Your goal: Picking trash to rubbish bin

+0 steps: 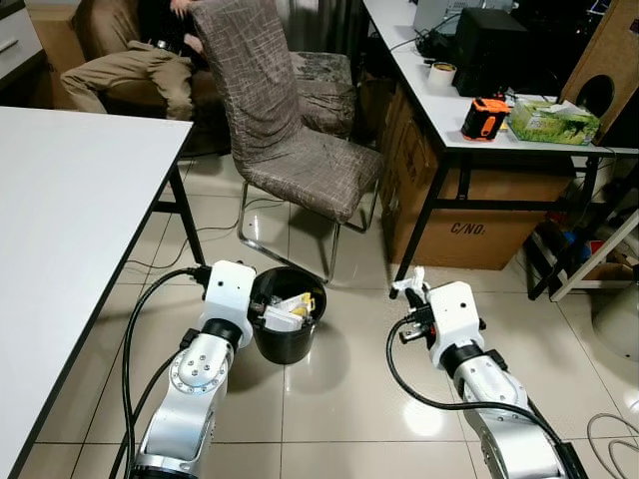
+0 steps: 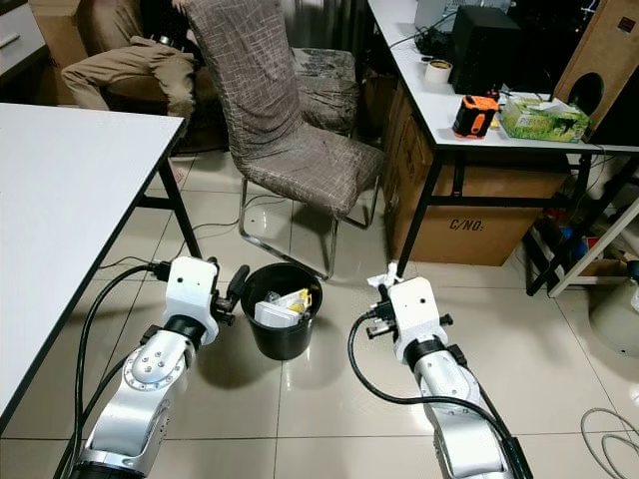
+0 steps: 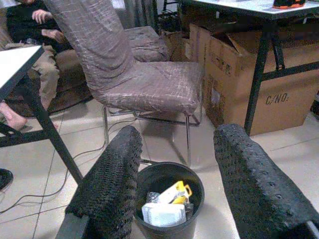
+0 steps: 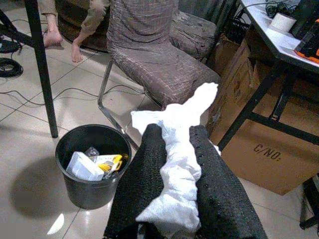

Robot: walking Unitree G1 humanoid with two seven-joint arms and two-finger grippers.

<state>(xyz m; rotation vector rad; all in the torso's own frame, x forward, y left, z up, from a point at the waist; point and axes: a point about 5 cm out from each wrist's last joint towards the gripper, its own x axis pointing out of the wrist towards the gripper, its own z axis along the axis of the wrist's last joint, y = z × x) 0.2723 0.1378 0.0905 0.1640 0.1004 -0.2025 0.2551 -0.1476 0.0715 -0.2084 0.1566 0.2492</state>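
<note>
Eye views: black bin on tiled floor between both arms, left gripper at its rim | Left wrist: fingers spread wide, empty, above bin | Right wrist: right gripper clamps crumpled white tissue beside bin.

bin before chair, between hands

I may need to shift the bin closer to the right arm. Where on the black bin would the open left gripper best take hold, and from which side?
Best guess: the rim of the black bin, from above on its left side, nearest the left gripper. The bin stands upright with an open top, so one finger can slip inside the thin wall, one outside.
</note>
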